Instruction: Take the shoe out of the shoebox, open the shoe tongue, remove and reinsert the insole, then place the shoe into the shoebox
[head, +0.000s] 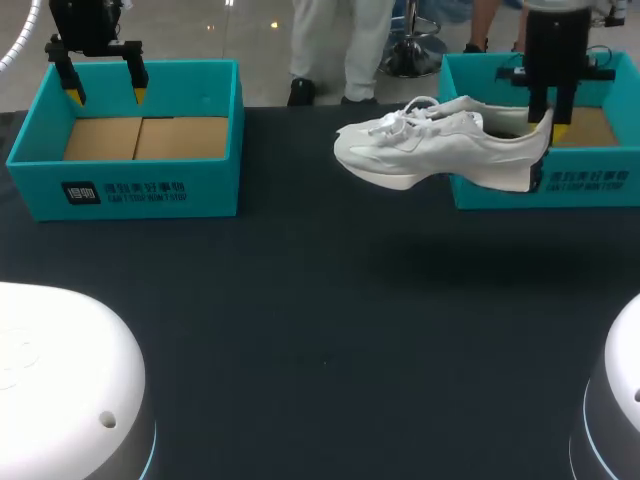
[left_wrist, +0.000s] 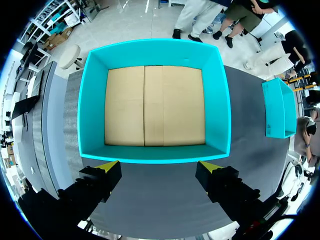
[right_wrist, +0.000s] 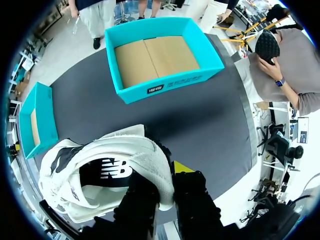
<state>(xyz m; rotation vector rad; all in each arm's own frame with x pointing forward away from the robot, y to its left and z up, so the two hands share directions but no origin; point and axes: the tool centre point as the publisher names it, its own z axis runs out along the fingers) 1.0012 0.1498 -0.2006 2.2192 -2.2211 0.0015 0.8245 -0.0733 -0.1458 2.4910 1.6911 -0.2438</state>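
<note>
Shoe: a white shoe (head: 440, 150) hangs in the air above the worktop (head: 300, 330), level, on the near side of the right shoebox. Its toe points toward the middle of the worktop and its heel is at the right tool. It touches neither the worktop nor the cardboard floor of any box.
Laces: white, loosely looped over the top of the shoe (head: 412, 110).
Right tool: the right tool (head: 550, 125) is closed on the heel of the shoe. In the right wrist view, one finger (right_wrist: 140, 195) is inside the collar and the other (right_wrist: 190, 187) is outside it, so the heel wall is pinched between them.
Right shoebox: the right shoebox (head: 545, 190) is teal and open-topped, at the far right of the worktop. The right wrist view shows only its bare brown floor (right_wrist: 157, 55).
Left tool: the left tool (head: 105, 95) hovers over the left shoebox with its two yellow tips spread wide and nothing between them. In its own wrist view the tips sit just short of the box's near wall.
Left shoebox: the left shoebox (head: 125, 195) is teal, at the far left of the worktop. It shows only its brown cardboard floor.
Worktop: dark, with the two boxes well apart on it.
</note>
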